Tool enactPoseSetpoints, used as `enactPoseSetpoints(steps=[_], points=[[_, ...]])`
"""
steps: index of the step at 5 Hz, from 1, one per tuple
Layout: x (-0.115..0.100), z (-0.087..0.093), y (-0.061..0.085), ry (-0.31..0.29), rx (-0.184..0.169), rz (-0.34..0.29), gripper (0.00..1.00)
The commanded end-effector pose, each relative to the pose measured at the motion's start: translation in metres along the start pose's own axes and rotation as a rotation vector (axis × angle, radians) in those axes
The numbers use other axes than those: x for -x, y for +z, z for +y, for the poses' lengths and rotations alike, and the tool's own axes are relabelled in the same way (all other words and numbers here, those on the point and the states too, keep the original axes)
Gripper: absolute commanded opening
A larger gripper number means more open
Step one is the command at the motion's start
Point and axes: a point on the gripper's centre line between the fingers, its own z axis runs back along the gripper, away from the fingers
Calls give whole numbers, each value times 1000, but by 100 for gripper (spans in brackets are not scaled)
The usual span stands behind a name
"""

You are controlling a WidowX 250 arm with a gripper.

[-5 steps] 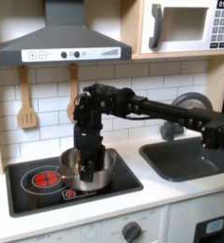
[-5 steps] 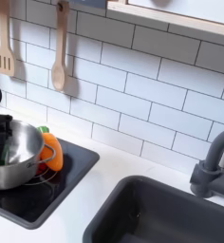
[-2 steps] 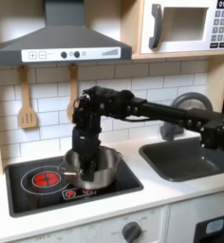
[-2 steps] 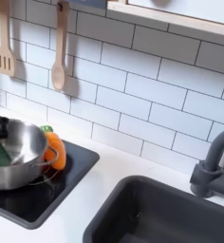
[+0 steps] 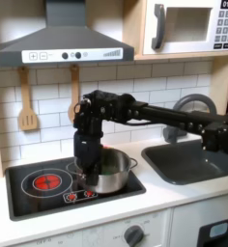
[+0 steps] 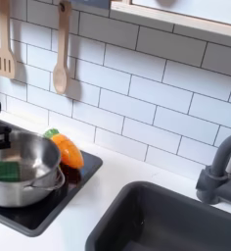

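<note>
On stovetop's (image 5: 29,198) right front corner, your gripper (image 5: 87,166) dips into shiny steel pot (image 5: 108,173), grip state hidden; carrot (image 6: 67,151) just behind; tabletop (image 5: 174,193) open rightward.

In the first exterior view, the black arm reaches in from three o'clock and bends down over the stovetop (image 5: 29,198). Its gripper (image 5: 84,166) hangs at the nine o'clock rim of the silver pot (image 5: 110,174), fingers pointing down; whether they pinch the rim cannot be told. The pot sits on the stovetop's three o'clock half, with the red burner (image 5: 48,180) at its nine o'clock, just beside. Two wooden utensils (image 5: 27,106) hang on the tiled wall at the pot's eleven o'clock. The dark sink (image 5: 188,159) lies in the white surface (image 5: 174,193) at three o'clock, well apart from the pot.
</note>
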Motion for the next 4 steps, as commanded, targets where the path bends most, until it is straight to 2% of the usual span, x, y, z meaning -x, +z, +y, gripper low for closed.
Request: enactPoseSetpoints(steps=[1, 3, 4], points=[[-2, -1, 3, 6, 5, -7, 0], [-8, -6, 6, 16, 18, 2, 0], [-15, -7, 7, 18, 7, -4, 0]])
